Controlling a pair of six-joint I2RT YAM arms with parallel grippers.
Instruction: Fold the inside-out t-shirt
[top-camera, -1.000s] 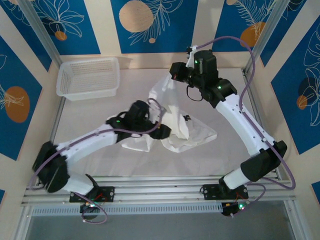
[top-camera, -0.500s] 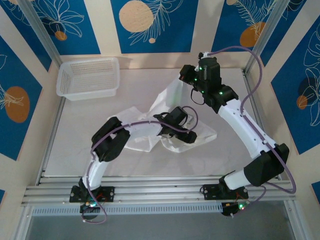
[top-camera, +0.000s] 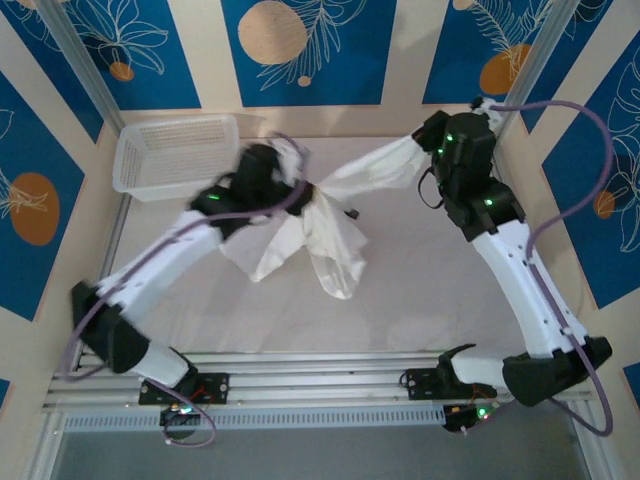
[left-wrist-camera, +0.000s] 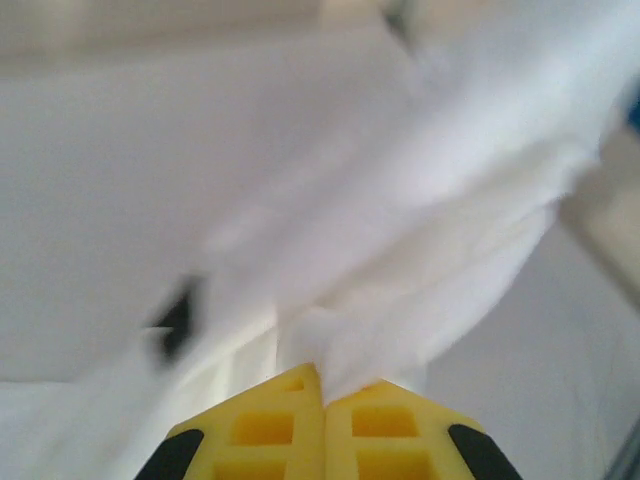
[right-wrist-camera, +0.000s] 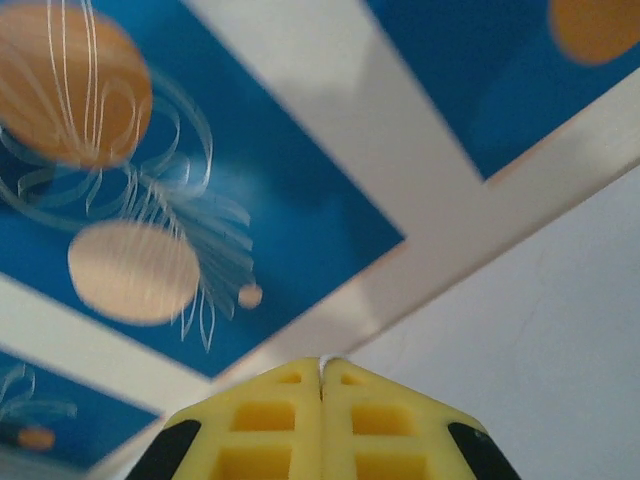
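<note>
Walls (top-camera: 310, 50) out past the right gripper (right-wrist-camera: 322, 366) are blue panels with orange circles and white leafy line art, split by cream stripes. Silver metal posts (top-camera: 80, 60) run up the far corners. The tabletop (top-camera: 420, 290) is plain off-white, evenly lit. A white mesh basket (top-camera: 178, 155) sits just left of the left gripper (top-camera: 288, 168).

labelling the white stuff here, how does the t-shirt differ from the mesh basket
The t-shirt is soft, wrinkled cloth; the mesh basket is a rigid tray with see-through walls. The t-shirt hangs bunched from the shut left jaws, one end stretched to the shut right jaws; the mesh basket sits flat in the table's back left corner. Both are white.
</note>
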